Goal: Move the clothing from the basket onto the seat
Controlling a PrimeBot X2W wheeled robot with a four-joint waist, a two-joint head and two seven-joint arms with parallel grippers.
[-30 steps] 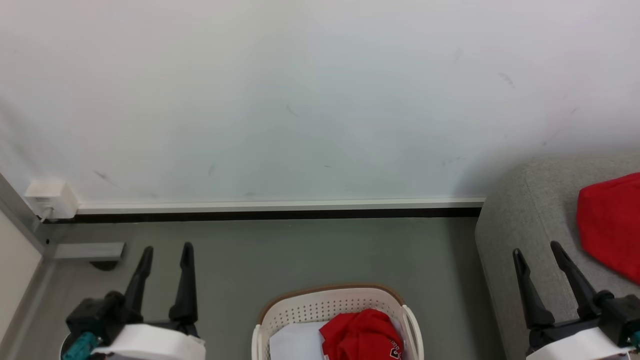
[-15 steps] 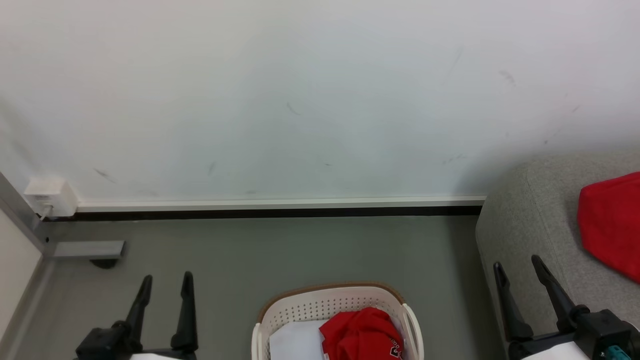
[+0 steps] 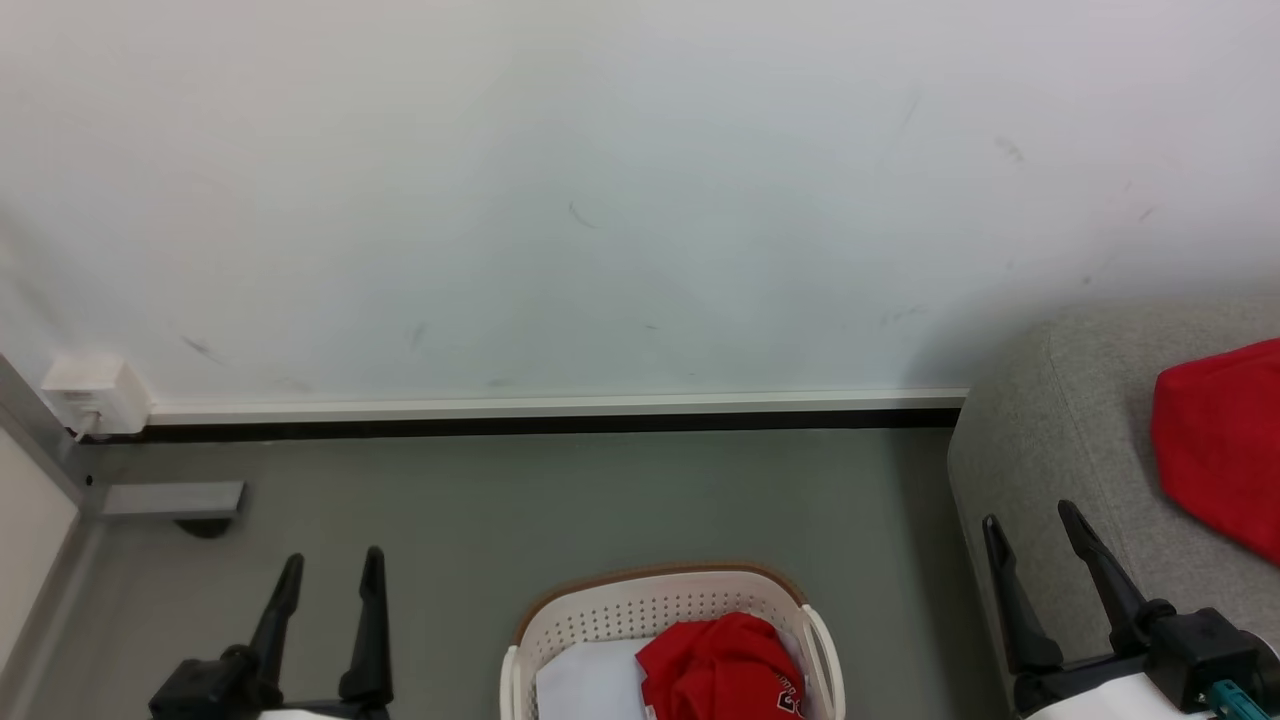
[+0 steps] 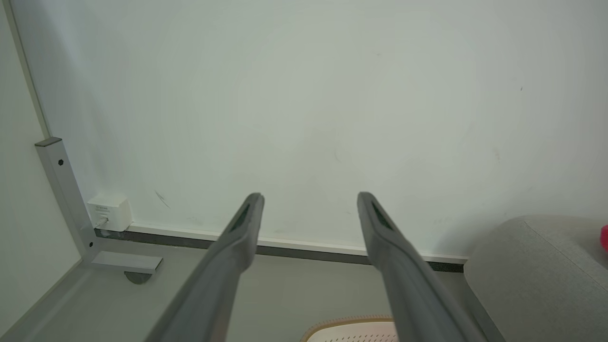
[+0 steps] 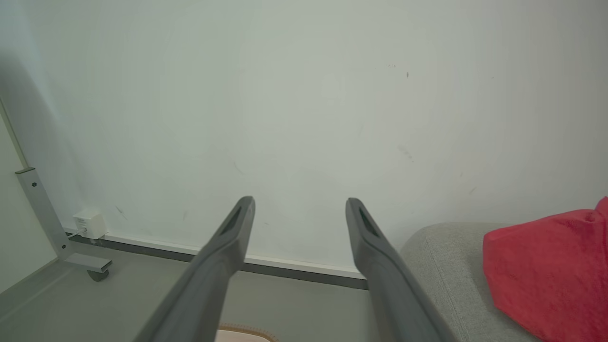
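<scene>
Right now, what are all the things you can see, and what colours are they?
basket: one, white with brown rim, on the floor, bottom middle
clothing in basket: one red bundle, with lettering
white pad: one, in the basket, left of the bundle
seat: one, grey, right
clothing on seat: one red piece
wall box: one, white, low on the wall, left
metal foot: one, grey, on the floor, left
left tool: one, black, open, empty
right tool: one, black, open, empty
</scene>
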